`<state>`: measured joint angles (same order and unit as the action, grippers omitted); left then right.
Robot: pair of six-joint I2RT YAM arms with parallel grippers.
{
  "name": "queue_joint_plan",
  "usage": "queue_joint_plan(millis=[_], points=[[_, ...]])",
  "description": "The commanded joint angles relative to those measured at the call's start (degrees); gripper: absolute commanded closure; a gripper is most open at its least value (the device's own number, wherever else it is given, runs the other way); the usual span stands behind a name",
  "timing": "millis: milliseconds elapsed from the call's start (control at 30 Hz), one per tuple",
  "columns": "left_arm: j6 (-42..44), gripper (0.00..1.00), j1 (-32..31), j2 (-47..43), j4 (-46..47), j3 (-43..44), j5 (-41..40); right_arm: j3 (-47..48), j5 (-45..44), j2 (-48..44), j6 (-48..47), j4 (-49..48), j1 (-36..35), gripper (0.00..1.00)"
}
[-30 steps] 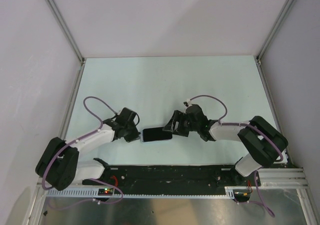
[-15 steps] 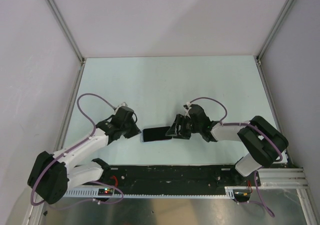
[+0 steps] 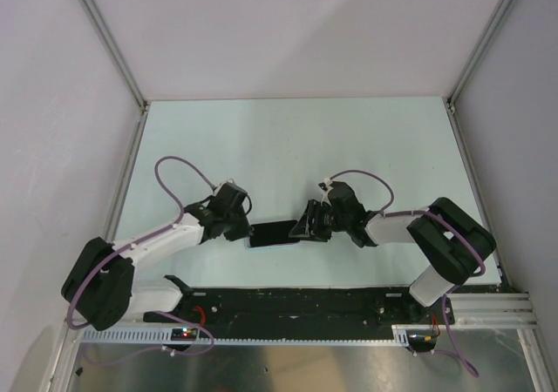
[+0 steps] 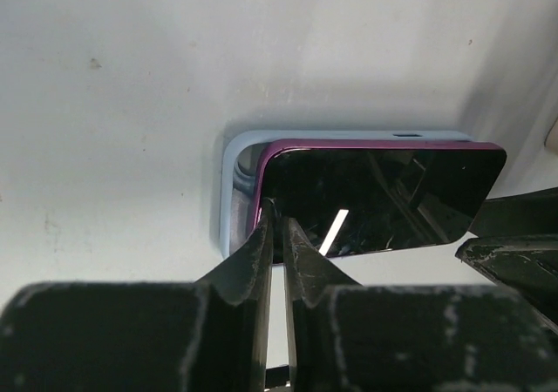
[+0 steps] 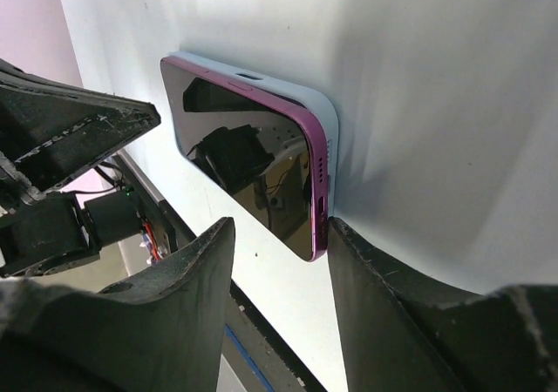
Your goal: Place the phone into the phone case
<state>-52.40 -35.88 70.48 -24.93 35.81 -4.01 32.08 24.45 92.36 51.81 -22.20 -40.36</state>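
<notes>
Pale mint table (image 3: 288,139), boxed in by white walls (image 3: 288,26) and aluminium frame posts (image 3: 109,39). A black rail (image 3: 296,300) runs along the near edge and purple cables (image 3: 179,167) loop over the surface. Mid-table the phone (image 3: 275,233) lies screen up, long axis left to right, dark glass with a magenta rim, between the two grippers. The light blue phone case (image 4: 232,192) is under it. From the top camera the case is all but hidden, at most a faint pale sliver by the phone's near edge. In the left wrist view the case lip shows only along the phone's far side and around its left end. The phone's left corner looks to sit inside the lip but not pushed down flush; hard to be sure. The left gripper (image 4: 274,211) cuts off the phone's near edge. Its fingers are pressed almost together with a thin slit and nothing between them, tips touching the phone's near-left corner. The right gripper (image 5: 279,231) has its fingers part open, the phone's port end just ahead of the gap; contact cannot be told. In the right wrist view the case is just a blue strip past the phone's far and end edges, and reflections clutter the glass. Black left-gripper fingers fill the left of that view, tip right by the phone's far short end.
</notes>
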Motion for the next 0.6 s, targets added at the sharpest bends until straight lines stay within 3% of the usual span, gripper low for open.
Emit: queue_joint_plan(millis=[0, 567], points=[[1.34, 0.88, -0.47, 1.95, 3.15, 0.57, 1.06, 0.0, 0.25, 0.54, -0.19, -3.21, 0.33, 0.49], [1.24, 0.92, -0.6, 6.89, 4.18, -0.3, 1.21, 0.69, -2.71, -4.85, -3.17, -0.56, -1.36, 0.56]])
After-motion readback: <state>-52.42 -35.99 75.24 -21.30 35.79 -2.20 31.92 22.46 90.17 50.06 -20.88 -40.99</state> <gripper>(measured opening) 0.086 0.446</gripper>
